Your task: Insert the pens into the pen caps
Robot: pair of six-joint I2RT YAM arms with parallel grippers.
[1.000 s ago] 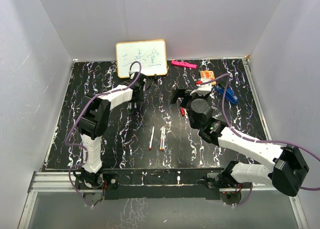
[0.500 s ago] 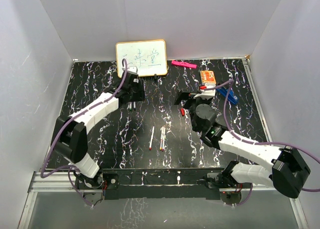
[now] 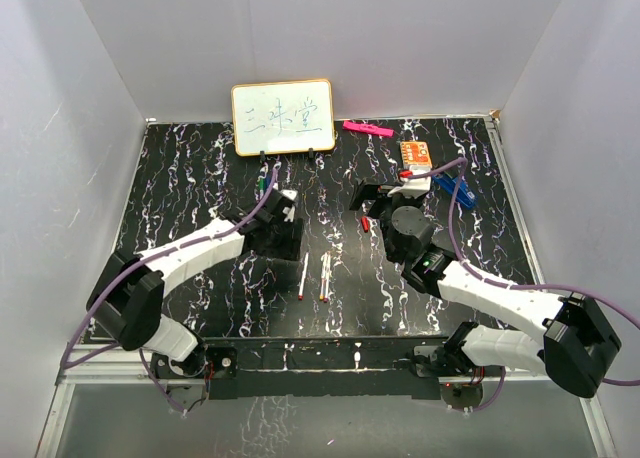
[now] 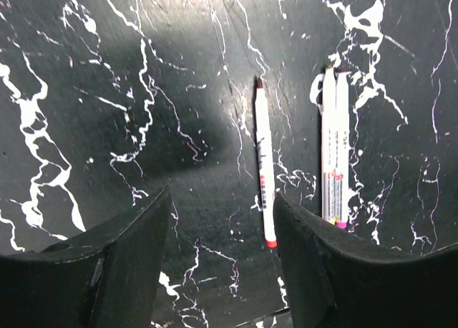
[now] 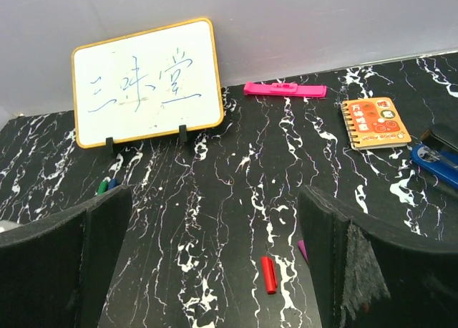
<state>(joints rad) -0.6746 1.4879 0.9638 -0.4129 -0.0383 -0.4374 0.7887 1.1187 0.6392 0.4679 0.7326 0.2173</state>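
Three pens (image 3: 318,275) lie on the black marbled table (image 3: 180,178), well in front of the whiteboard (image 3: 283,116) and slightly to its right. One lies by itself and two lie side by side, touching, all pointing roughly toward the board.

From where I stand, the left end effector (image 4: 222,199) hangs over the table just left of them, on the whiteboard's near side. Its jaws stand wide apart with nothing between them. In its own camera the lone pen (image 4: 263,170) runs just off the inner edge of one finger (image 4: 336,271), its red end nearest the lens, and the pair (image 4: 335,149) lies further out.

The right end effector (image 5: 215,199), nearer than the whiteboard and off to its right, is spread fully open and holds nothing. A red cap (image 5: 268,274) lies on the table in the gap between its fingers. A sliver of purple (image 5: 302,249) peeks out beside one finger, but I cannot tell what it is.

Closer to the whiteboard, just in front of its left foot, sit a green cap (image 5: 102,187) and a blue cap (image 5: 113,184), close together. Right of the whiteboard, along the back wall, lies a pink bar (image 5: 285,89). Further right is an orange notebook (image 5: 375,123), and nearer than that a blue stapler (image 5: 436,163).
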